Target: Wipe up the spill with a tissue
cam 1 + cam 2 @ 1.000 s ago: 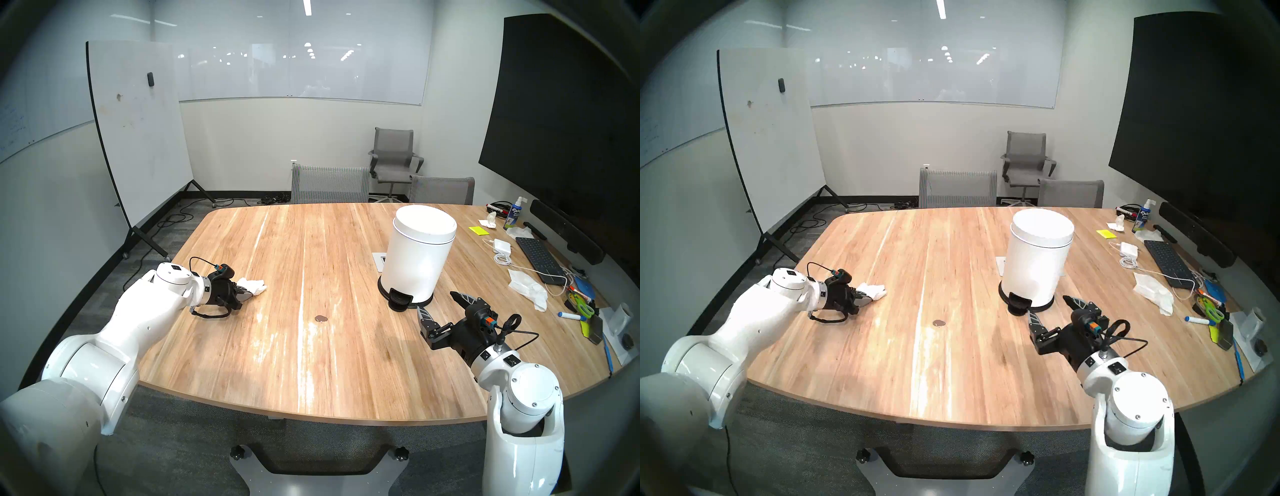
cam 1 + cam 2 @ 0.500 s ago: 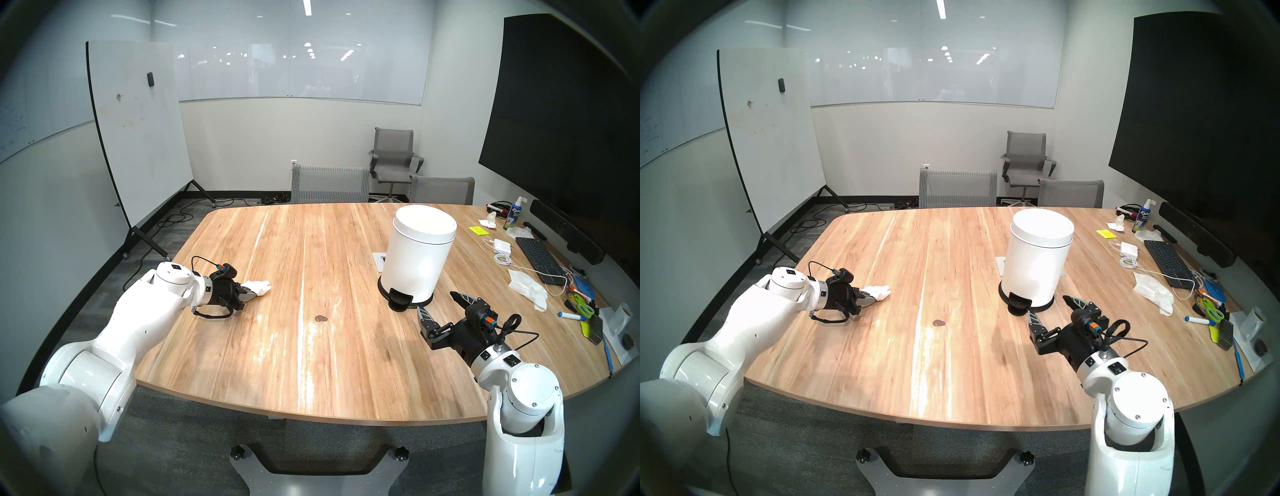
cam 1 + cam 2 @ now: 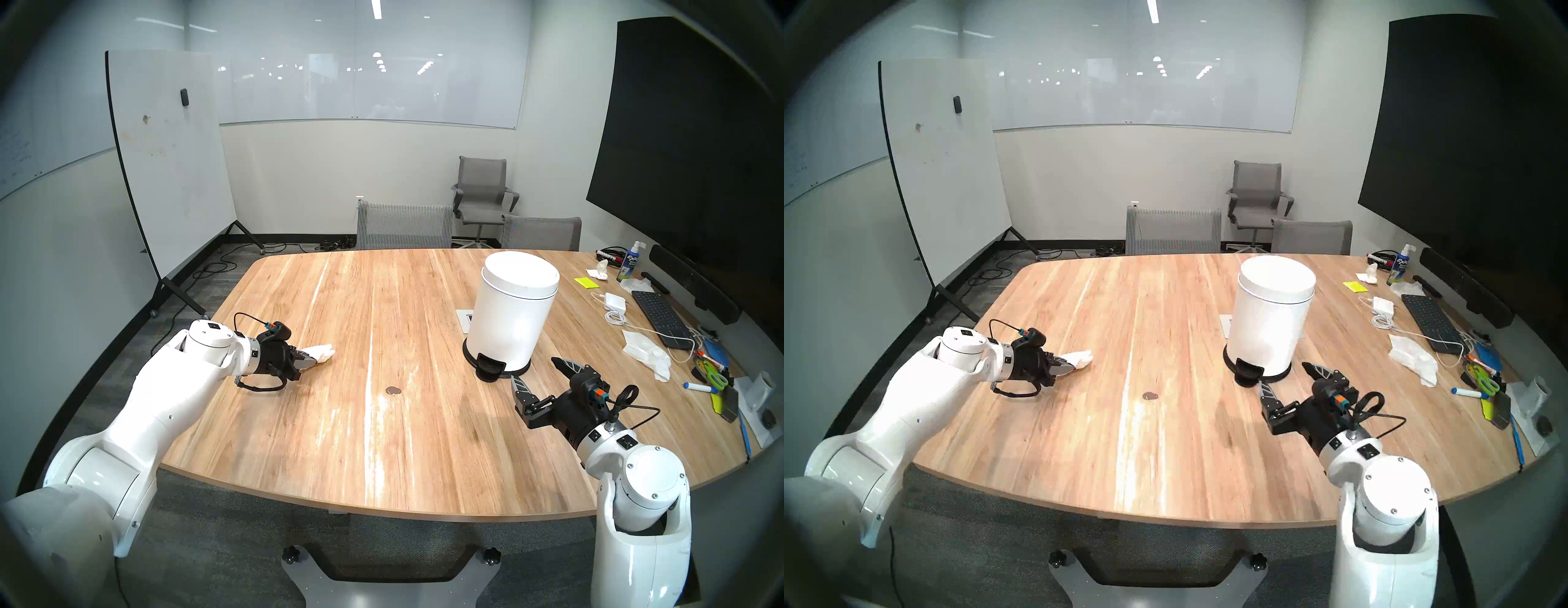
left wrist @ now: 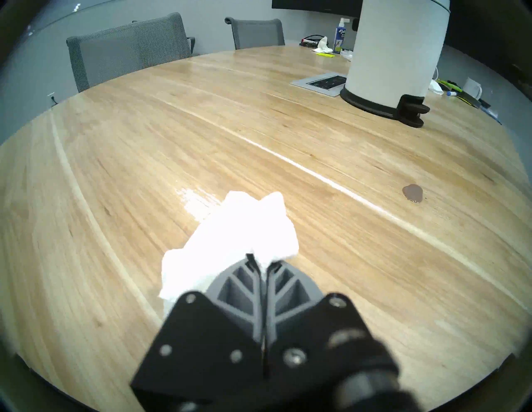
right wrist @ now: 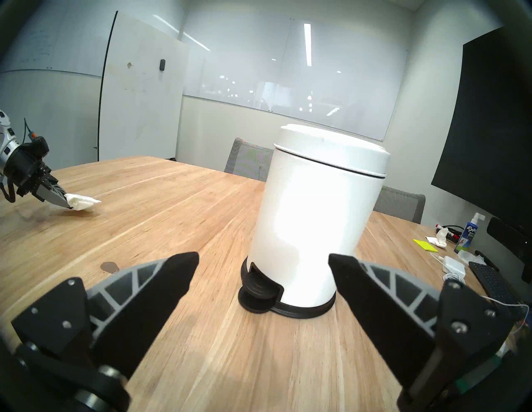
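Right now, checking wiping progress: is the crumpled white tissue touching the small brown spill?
No, the tissue in the left gripper sits well apart from the spill.

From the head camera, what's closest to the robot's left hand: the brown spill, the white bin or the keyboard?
Nearest to the left hand first:
1. Spill, mid-table, to its right.
2. Bin, farther right, beyond the spill.
3. Keyboard, at the table's far right edge.

The right gripper (image 5: 263,272) stands wide open just short of a white pedal bin (image 5: 316,218) on the tabletop (image 5: 172,218). Toward the left edge, the left gripper (image 5: 67,202) pinches a white tissue (image 5: 82,201), seemingly just clear of the wood. A small brown spill (image 5: 109,266) lies nearer, well to the left of the right gripper.
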Controlling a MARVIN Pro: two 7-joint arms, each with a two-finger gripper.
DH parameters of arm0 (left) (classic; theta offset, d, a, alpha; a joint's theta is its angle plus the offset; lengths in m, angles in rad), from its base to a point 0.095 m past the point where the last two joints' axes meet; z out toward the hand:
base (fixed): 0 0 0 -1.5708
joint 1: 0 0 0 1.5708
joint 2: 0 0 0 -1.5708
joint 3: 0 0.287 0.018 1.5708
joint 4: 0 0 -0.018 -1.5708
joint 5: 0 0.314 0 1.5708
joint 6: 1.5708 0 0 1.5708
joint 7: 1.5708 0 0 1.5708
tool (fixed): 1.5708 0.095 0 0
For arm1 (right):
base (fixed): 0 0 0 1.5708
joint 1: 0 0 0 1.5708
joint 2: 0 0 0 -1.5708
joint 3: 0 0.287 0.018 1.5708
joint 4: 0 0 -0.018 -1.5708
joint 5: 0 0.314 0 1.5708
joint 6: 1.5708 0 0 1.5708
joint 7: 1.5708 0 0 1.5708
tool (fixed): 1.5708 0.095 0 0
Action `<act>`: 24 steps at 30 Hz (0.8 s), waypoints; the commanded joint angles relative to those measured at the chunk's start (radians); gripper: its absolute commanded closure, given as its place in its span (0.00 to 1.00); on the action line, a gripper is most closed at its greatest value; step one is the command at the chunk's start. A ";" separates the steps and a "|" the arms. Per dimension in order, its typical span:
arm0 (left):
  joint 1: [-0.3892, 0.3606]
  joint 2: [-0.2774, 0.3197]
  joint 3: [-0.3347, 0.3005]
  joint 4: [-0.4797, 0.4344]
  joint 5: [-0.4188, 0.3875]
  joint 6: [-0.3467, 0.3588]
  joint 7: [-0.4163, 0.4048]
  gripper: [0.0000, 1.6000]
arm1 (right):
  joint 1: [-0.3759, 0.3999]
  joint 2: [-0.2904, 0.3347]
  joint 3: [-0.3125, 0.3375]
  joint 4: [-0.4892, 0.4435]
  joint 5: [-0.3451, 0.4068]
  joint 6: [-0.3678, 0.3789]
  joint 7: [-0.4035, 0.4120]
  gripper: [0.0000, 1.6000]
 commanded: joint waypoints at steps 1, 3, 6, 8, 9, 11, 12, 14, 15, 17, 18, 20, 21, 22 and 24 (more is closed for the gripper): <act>-0.001 -0.006 -0.009 -0.059 -0.015 0.011 -0.007 1.00 | 0.003 0.000 -0.002 -0.021 0.001 -0.002 0.000 0.00; 0.004 -0.010 -0.007 -0.071 -0.016 0.018 -0.005 1.00 | 0.003 0.000 -0.002 -0.021 0.001 -0.002 0.000 0.00; 0.007 -0.016 -0.005 -0.080 -0.017 0.022 -0.002 1.00 | 0.003 0.000 -0.002 -0.020 0.001 -0.002 0.000 0.00; 0.011 -0.024 -0.003 -0.092 -0.019 0.028 0.000 1.00 | 0.003 0.000 -0.002 -0.020 0.001 -0.002 0.000 0.00; 0.013 -0.027 -0.003 -0.098 -0.020 0.030 0.001 1.00 | 0.003 0.000 -0.002 -0.020 0.001 -0.002 0.000 0.00; 0.016 -0.031 -0.002 -0.105 -0.021 0.036 0.003 1.00 | 0.003 0.000 -0.002 -0.020 0.001 -0.002 0.000 0.00; 0.018 -0.033 -0.003 -0.110 -0.021 0.039 0.005 1.00 | 0.003 0.000 -0.002 -0.021 0.001 -0.002 0.000 0.00; 0.018 -0.037 -0.002 -0.110 -0.021 0.041 0.007 1.00 | 0.003 0.000 -0.002 -0.021 0.001 -0.002 0.000 0.00; 0.019 -0.041 -0.001 -0.110 -0.021 0.042 0.009 1.00 | 0.003 0.000 -0.002 -0.021 0.001 -0.002 0.000 0.00; 0.018 -0.047 0.000 -0.106 -0.022 0.043 0.008 1.00 | 0.003 0.000 -0.002 -0.021 0.001 -0.002 0.000 0.00; 0.019 -0.049 0.001 -0.105 -0.021 0.044 0.008 1.00 | 0.003 0.000 -0.002 -0.021 0.001 -0.001 0.000 0.00; 0.021 -0.057 0.003 -0.102 -0.020 0.044 0.014 1.00 | 0.003 0.000 -0.002 -0.021 0.001 -0.001 0.000 0.00; 0.020 -0.069 0.009 -0.094 -0.016 0.041 0.022 1.00 | 0.003 0.000 -0.002 -0.021 0.001 -0.001 0.000 0.00; 0.020 -0.069 0.009 -0.094 -0.016 0.041 0.022 1.00 | 0.003 0.000 -0.002 -0.021 0.001 -0.001 0.000 0.00; 0.022 -0.078 0.013 -0.093 -0.015 0.042 0.027 1.00 | 0.003 0.000 -0.002 -0.021 0.001 -0.002 0.000 0.00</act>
